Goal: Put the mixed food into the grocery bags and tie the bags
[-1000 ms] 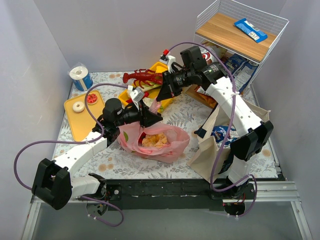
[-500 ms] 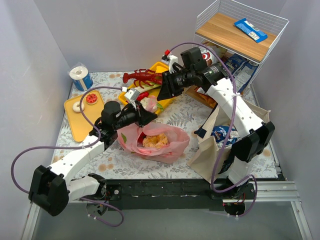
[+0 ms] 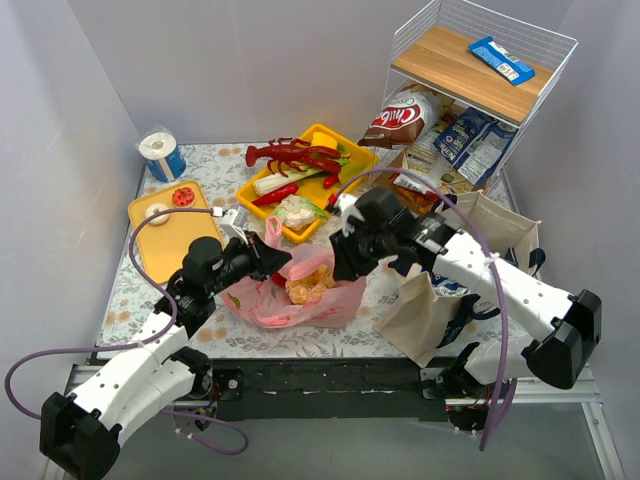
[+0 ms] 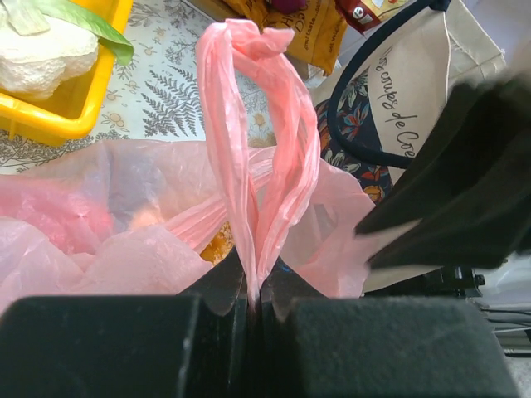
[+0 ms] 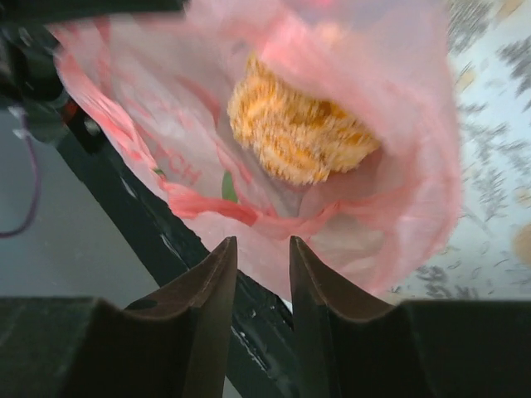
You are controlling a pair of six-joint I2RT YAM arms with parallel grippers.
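Note:
The pink bag (image 3: 300, 300) lies open at the table's middle with orange toy bread (image 3: 308, 285) inside. My left gripper (image 3: 270, 262) is shut on one pink loop handle (image 4: 249, 124), pinched between its fingertips (image 4: 253, 294), and the loop stands upright. My right gripper (image 3: 340, 264) is open and empty just above the bag's right side. In the right wrist view it (image 5: 261, 249) hovers over the bag's near rim (image 5: 249, 207), with the bread (image 5: 294, 133) beyond it. The beige tote (image 3: 425, 300) with navy straps stands to the right and also shows in the left wrist view (image 4: 415, 133).
A yellow tray (image 3: 345, 165) with a red lobster (image 3: 290, 153) and vegetables sits behind the bag. An orange tray (image 3: 160, 240) lies at left and the wrapped paper roll (image 3: 160, 155) at back left. A wire shelf (image 3: 480, 70) with snack packets (image 3: 470, 140) stands at back right.
My right arm has swung from over the yellow tray down to the pink bag's right side. My left gripper has drawn back toward the near left, now holding the handle.

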